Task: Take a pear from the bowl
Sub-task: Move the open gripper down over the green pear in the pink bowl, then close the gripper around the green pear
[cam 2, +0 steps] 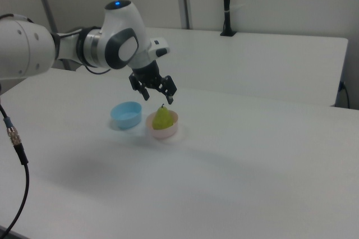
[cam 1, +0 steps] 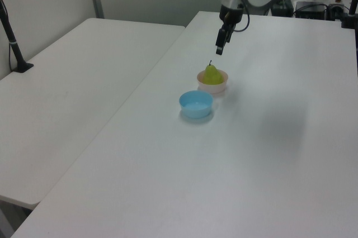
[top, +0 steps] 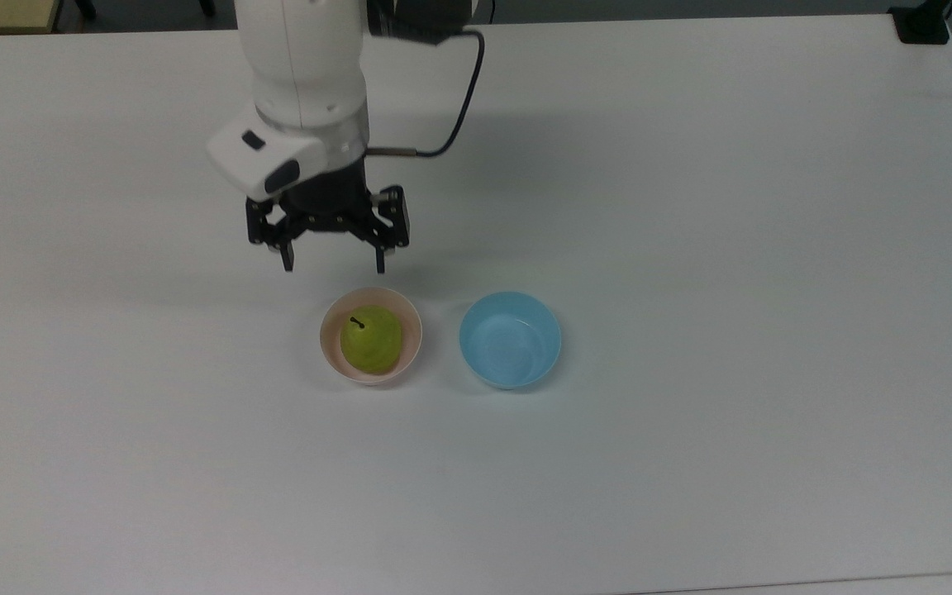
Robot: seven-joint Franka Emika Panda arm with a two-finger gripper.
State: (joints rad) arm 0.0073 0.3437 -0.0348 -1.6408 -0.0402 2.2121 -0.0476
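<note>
Right now my gripper hangs above the table, fingers spread wide, wider than the pear, holding nothing. In the top view it sits just above the bowl on screen, fingertips pointing down toward the bowl's far rim, not touching it. In the right view my gripper hovers over the bowl, one black fingertip close to the pear's stem, a small gap between them. In the left view my gripper is edge-on above the fruit.

Pear sits in the pink bowl, stem up and leaning toward the top view's left. It fills most of the bowl and pokes up past the rim, clear in the left view and the right view.

Blue bowl stands just beside the pink one, on the top view's right, apart from it. My white arm reaches in from the top view's upper edge, with a black cable looping off it.
</note>
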